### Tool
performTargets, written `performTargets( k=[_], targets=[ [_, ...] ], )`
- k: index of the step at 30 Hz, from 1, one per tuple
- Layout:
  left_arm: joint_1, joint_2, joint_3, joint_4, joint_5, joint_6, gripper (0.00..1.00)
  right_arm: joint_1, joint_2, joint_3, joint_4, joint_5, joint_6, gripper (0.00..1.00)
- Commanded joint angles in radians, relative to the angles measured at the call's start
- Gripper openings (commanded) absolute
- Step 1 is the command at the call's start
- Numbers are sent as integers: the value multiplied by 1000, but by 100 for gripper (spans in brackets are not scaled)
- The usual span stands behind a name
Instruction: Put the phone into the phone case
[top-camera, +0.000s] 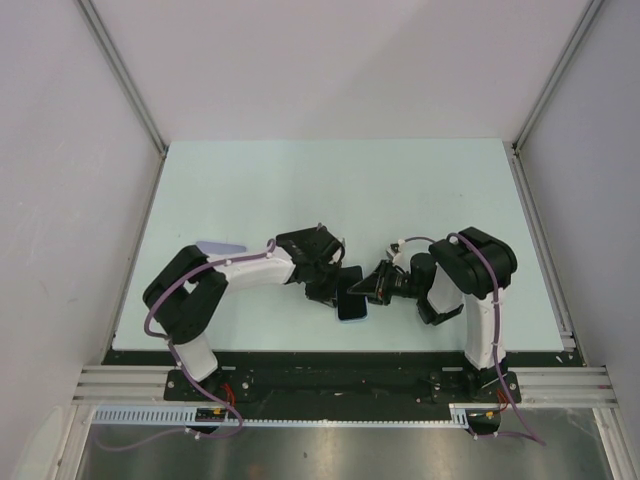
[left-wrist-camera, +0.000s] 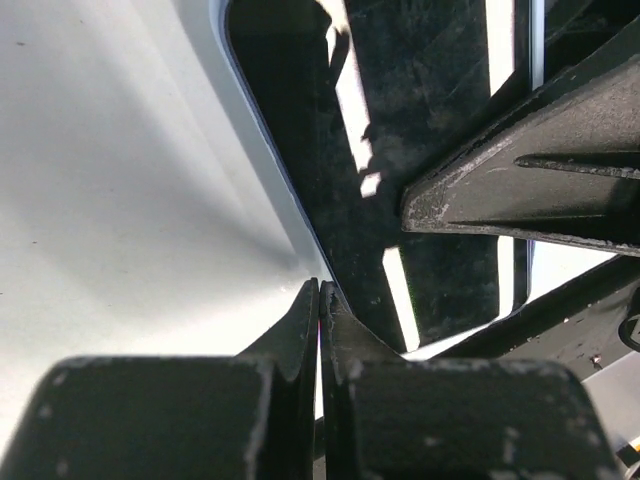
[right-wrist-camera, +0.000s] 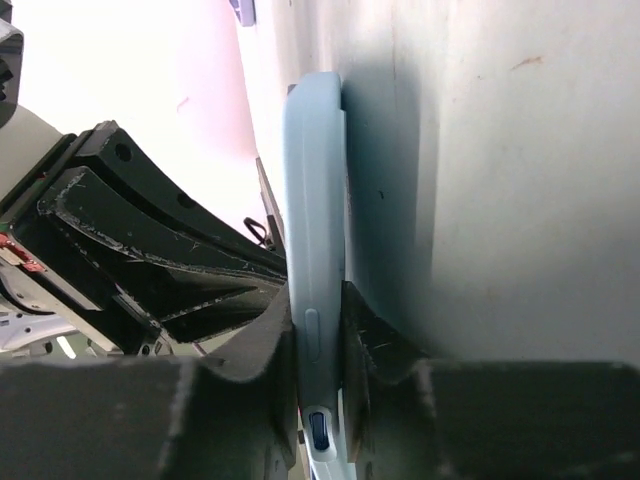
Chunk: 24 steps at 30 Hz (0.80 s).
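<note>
The phone, black screen up, lies inside the light blue phone case near the table's front middle, between both grippers. In the left wrist view the dark screen fills the top, with the case's blue rim along its left side. My left gripper is shut, its tips touching the phone's edge; it also shows in the top view. My right gripper is shut on the case's side wall, seen edge-on; it also shows in the top view.
A flat lavender piece lies on the pale green table behind the left arm. The right gripper's fingers cross the left wrist view. White walls with metal posts surround the table. The table's front edge is close below the phone.
</note>
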<state>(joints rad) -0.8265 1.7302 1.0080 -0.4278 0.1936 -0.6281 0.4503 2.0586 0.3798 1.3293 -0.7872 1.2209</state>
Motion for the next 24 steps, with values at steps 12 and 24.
performTargets(
  k=[12,24],
  targets=[
    [327,-460,-153,197,271,44,52,-45,-107,-19,246,-165,52,0],
    [395,-552,-354,604,598,-148,71,-32,-405,-15,261,-224,204,0]
  ],
)
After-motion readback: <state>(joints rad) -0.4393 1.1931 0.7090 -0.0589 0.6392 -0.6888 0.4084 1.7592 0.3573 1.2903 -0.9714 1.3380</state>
